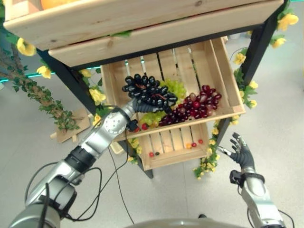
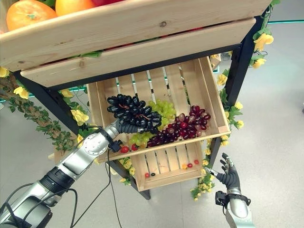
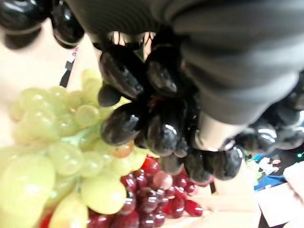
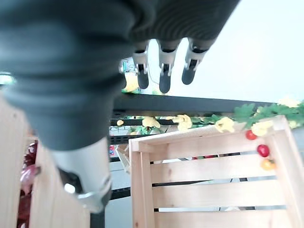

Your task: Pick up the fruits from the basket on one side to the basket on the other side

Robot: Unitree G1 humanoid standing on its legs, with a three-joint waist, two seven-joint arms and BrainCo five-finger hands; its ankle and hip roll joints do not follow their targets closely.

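My right hand (image 1: 242, 153) hangs low beside the stand, fingers (image 4: 164, 76) straight and released, grasping nothing. My left hand (image 1: 140, 106) reaches into the slatted wooden crate (image 1: 223, 71) on the middle shelf, fingers clenched around the bunch of glossy black grapes (image 1: 148, 90). Pale green grapes (image 1: 175, 87) and dark red grapes (image 1: 194, 107) lie just beyond.

We are viewing a middle crate (image 1: 228, 80) holding three grape bunches (image 1: 190, 107); a lower crate (image 1: 164, 142) is sitting beneath it, an upper crate (image 1: 142, 19) above, the right robot hand (image 1: 241, 151) hanging rightward.
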